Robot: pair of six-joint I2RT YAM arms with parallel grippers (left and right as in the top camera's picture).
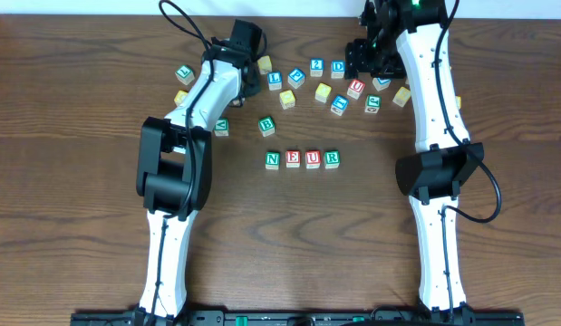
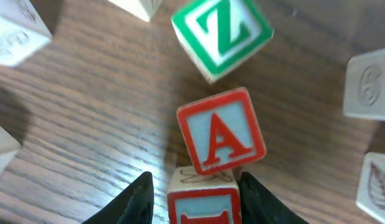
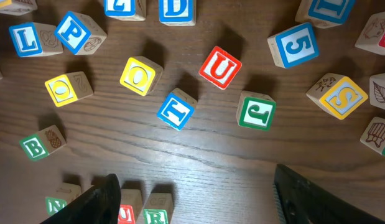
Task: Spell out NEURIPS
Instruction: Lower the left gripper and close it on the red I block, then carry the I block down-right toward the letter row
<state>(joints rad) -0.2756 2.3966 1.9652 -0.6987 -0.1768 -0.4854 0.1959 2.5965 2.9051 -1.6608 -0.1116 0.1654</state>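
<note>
You are looking down at a wooden table [image 1: 81,181] strewn with alphabet cubes, with two robot arms reaching toward its far edge.

At the middle of the table four cubes stand side by side in a row: green N [image 1: 273,159], red E [image 1: 293,159], red U [image 1: 313,159] and green R [image 1: 332,159]. By that, four of the seven letters look placed, and I, P and S are left to add at the row's right end.

Your left gripper [image 2: 195,180] is down among the loose cubes near the far edge. Its fingers flank a red-framed cube [image 2: 203,199] whose letter is cut off in the wrist view. You cannot tell whether the fingers are clamped on it. This may be the I, judging by the colour. A red A cube [image 2: 221,132] touches it on the far side.

Your right gripper [image 3: 195,177] hangs over the loose cubes with its jaws wide and nothing between them.

The blue P cube [image 3: 80,31] and the yellow S cube [image 3: 341,96] both lie loose, well apart, among the far-edge scatter.
</note>
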